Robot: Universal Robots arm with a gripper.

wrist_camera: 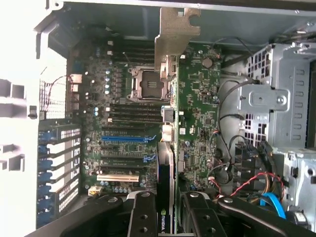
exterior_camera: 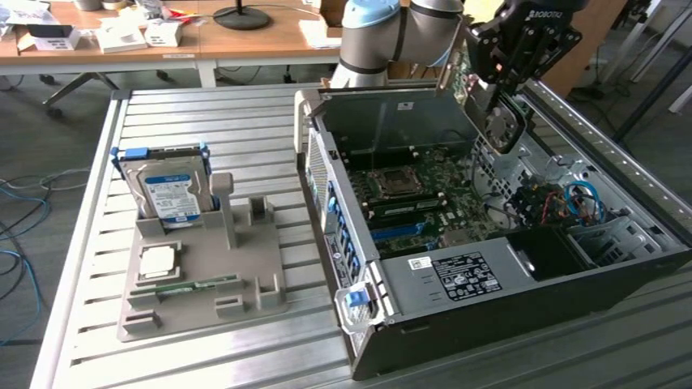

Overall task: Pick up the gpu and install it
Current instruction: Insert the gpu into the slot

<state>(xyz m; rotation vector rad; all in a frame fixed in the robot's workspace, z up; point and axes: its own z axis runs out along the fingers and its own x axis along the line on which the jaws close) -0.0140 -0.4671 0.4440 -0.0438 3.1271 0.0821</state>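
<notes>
Exterior view, read from its left to its right. Loose cables (exterior_camera: 22, 235) lie on the grey floor beside the desk (exterior_camera: 216, 121), a slatted metal surface with raised edges. Behind it stand wooden tables (exterior_camera: 259, 44) carrying small white boxes (exterior_camera: 119, 34) and a round black lamp base (exterior_camera: 241, 16).

On the desk's left part sits a grey parts holder (exterior_camera: 206, 279). A silver hard drive (exterior_camera: 168, 190) with a blue-white label stands upright in its rear slot. A square processor chip (exterior_camera: 159, 261) lies flat in front of the drive, and a narrow green memory stick (exterior_camera: 190, 285) lies just beside the chip.

To the right rests an open computer case (exterior_camera: 487, 284) lying on its side, with the motherboard (exterior_camera: 416, 190) exposed and blue cables (exterior_camera: 584, 198) near the drive bays. The robot arm (exterior_camera: 400, 32) rises behind the case. Its pincer (exterior_camera: 495, 85) is clamped on the gpu (exterior_camera: 500, 121), which hangs edge-down above the case's rear right part, clear of the board.

Wrist view. The pincer (wrist_camera: 168, 217) grips the gpu (wrist_camera: 166, 168) between its two black fingers (wrist_camera: 143, 217). The card is seen edge-on with its metal bracket (wrist_camera: 175, 34) at the far end. Beneath it lie the motherboard (wrist_camera: 197, 98), the processor socket (wrist_camera: 147, 84) and a blue expansion slot (wrist_camera: 126, 139). A perforated metal drive cage (wrist_camera: 276, 98) stands beside the board.
</notes>
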